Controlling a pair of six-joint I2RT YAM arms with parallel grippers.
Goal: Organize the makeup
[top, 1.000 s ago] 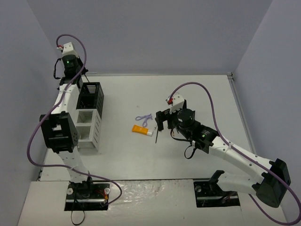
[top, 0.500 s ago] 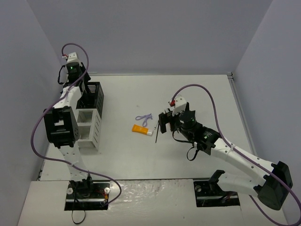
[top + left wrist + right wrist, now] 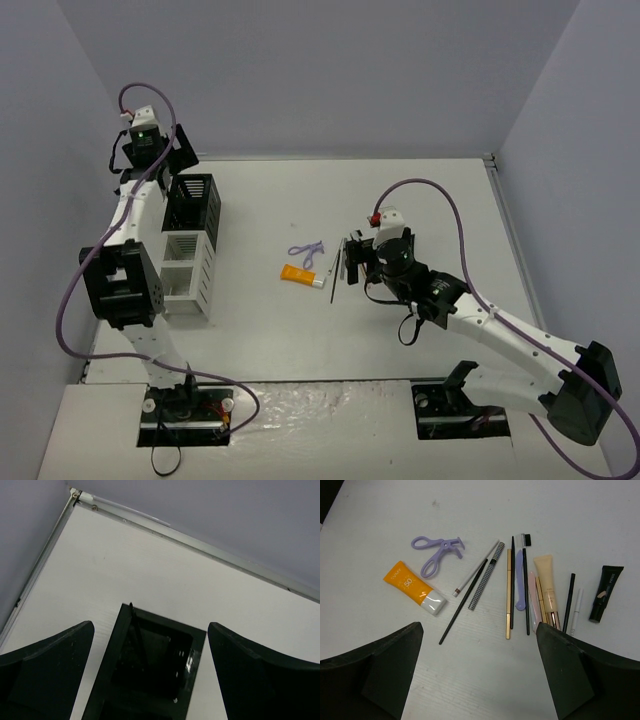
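The makeup lies spread on the table under my right gripper [image 3: 479,628], which is open with nothing between its fingers. In the right wrist view I see an orange tube [image 3: 412,586] with a white cap, a purple looped tool [image 3: 436,555], a thin black brush [image 3: 465,600], a checkered pencil [image 3: 486,575], a gold pencil [image 3: 509,592], a beige tube [image 3: 547,587] and a black tube [image 3: 606,592]. From above, the orange tube [image 3: 297,275] and the purple tool [image 3: 308,251] lie left of the right gripper [image 3: 345,262]. My left gripper [image 3: 150,626] is open above the rack's black compartment [image 3: 150,680], where a thin black stick [image 3: 132,617] leans.
The black-and-white compartment rack [image 3: 190,245] stands at the far left, its black end toward the back wall. A metal rail [image 3: 200,542] runs along the table's back edge. Grey walls close in the left, back and right sides.
My left gripper's jaws have gone from shut to wide open over the black compartment, and that arm shifted slightly. The right gripper has moved a little toward the row of pencils.
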